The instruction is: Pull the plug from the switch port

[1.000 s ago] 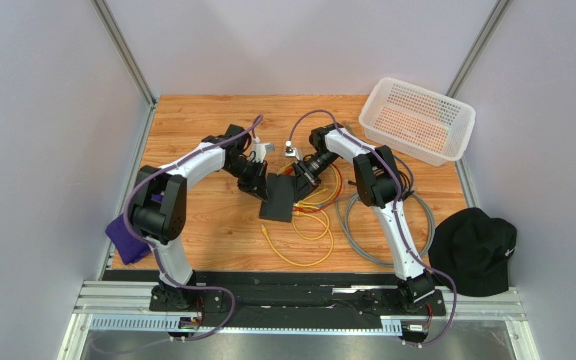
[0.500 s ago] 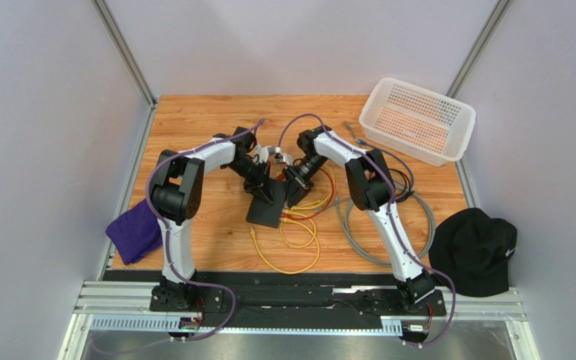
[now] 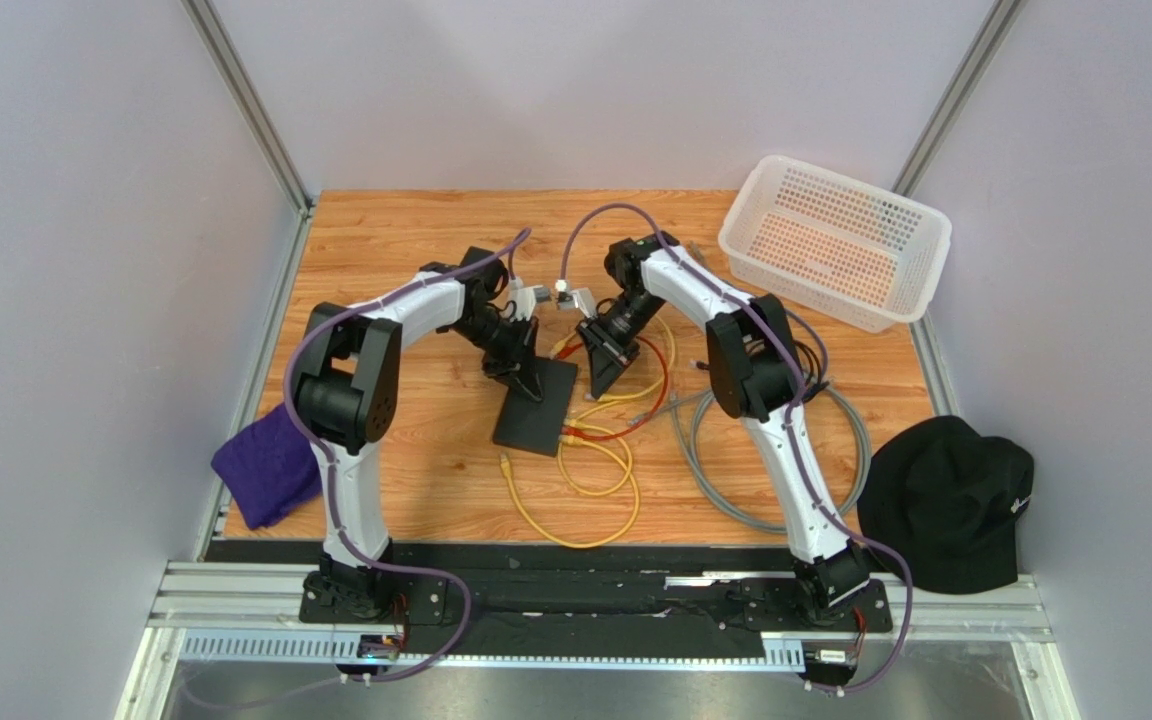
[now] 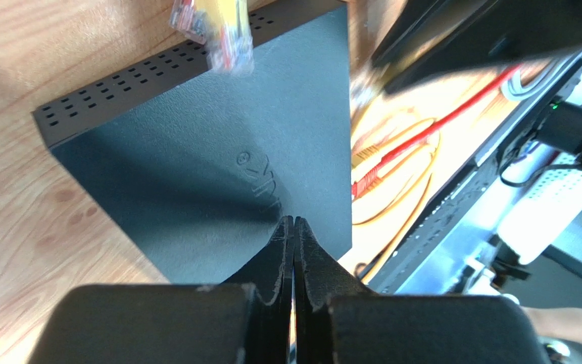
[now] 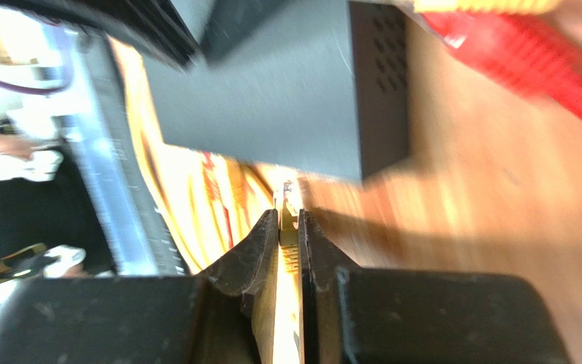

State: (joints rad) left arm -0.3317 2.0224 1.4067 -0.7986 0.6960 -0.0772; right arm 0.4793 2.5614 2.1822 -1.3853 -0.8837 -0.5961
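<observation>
Two roles: left fingers [image 4: 280,254], pressed together, are likely bracing the switch [image 4: 218,152]. Right fingers [image 5: 260,243], at its 2 o'clock, are pinching the plug [image 5: 287,208].

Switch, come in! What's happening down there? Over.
Left gripper: jaws shut, tips over switch. Right gripper: jaws pinching yellow plug beside switch edge; sockets hidden. Nearby: red cable.

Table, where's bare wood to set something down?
Bare wood: the far left corner beyond the left arm, and the near left patch between cloth and yellow cable. Crowded: the middle around the switch, then cable loops right up to the basket.
</observation>
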